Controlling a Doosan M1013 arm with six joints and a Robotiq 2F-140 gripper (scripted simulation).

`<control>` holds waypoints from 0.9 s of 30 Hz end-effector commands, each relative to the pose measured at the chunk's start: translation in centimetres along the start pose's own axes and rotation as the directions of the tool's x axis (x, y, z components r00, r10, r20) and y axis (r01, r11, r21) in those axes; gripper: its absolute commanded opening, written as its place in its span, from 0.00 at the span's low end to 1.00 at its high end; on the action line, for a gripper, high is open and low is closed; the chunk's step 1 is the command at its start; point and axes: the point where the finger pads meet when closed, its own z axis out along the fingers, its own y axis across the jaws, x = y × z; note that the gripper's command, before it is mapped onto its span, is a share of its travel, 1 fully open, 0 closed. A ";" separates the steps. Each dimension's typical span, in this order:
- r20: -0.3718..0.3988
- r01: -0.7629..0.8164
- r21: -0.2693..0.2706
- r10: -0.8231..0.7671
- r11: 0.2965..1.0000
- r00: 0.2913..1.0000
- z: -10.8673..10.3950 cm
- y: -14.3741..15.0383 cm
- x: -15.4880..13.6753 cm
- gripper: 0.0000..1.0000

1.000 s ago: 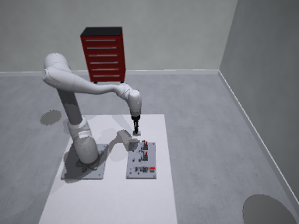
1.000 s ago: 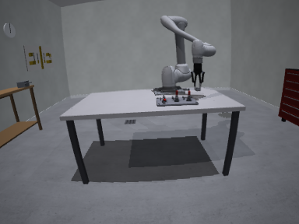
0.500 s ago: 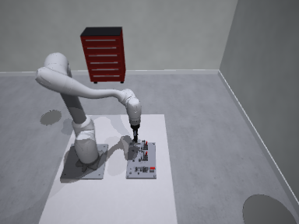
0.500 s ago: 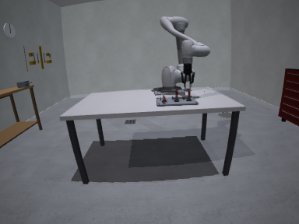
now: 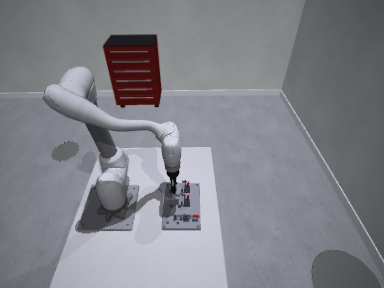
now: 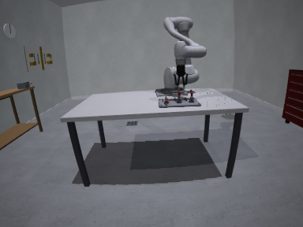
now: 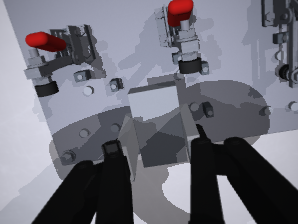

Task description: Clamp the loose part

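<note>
1. I'm looking at a workshop-type room: bare grey walls, grey concrete-look floor.
2. Red drawer tool cabinet (image 5: pixel 133 70) against the back wall.
3. Wooden shelf bench (image 6: pixel 16 92) on one side, wall clock (image 6: pixel 9 30) above it.
4. Arm bolted on a tabletop (image 6: pixel 118 106) beside a clamp fixture plate (image 5: pixel 196 224).
</note>
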 end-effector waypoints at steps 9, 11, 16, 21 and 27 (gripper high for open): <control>0.000 0.001 0.001 -0.001 1.000 1.000 0.1 2.6 0.0 0.10; 0.000 0.001 0.001 -0.001 1.000 1.000 0.1 2.7 0.0 0.10; 0.000 0.001 0.001 -0.001 1.000 1.000 0.1 2.7 0.0 0.10; 0.000 0.001 0.001 -0.001 1.000 1.000 0.1 2.7 0.0 0.10; 0.000 0.001 0.001 -0.001 1.000 1.000 0.1 2.7 0.0 0.10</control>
